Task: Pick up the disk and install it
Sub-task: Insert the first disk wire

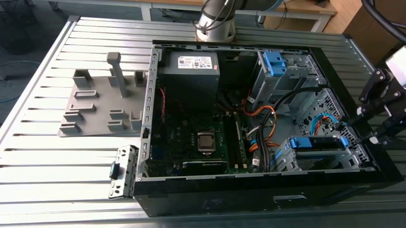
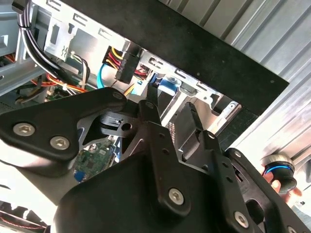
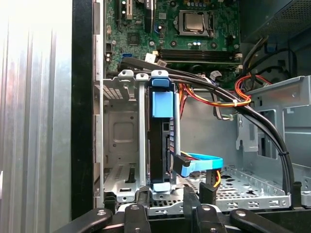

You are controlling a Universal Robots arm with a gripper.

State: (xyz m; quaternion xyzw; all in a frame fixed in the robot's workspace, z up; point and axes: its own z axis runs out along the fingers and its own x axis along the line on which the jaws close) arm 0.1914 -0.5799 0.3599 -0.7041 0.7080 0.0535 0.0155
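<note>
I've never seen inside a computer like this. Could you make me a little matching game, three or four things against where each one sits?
Things:
1. disk
2. gripper
3. grey fixture plate
4. processor socket

Places:
A. on the slatted table, outside the case
B. on the green board in the case
C. in the metal bay, blue tabs at its ends
D. at the case's edge, exterior view's right

Pairs: 1-C, 2-D, 3-A, 4-B

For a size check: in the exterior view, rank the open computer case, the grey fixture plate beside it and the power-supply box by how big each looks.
1. Computer case, by far the largest.
2. Grey fixture plate on the slatted table, at the exterior view's left.
3. Power-supply box inside the case, smallest; it sits farther back, so the gap to the plate is less sure.
</note>
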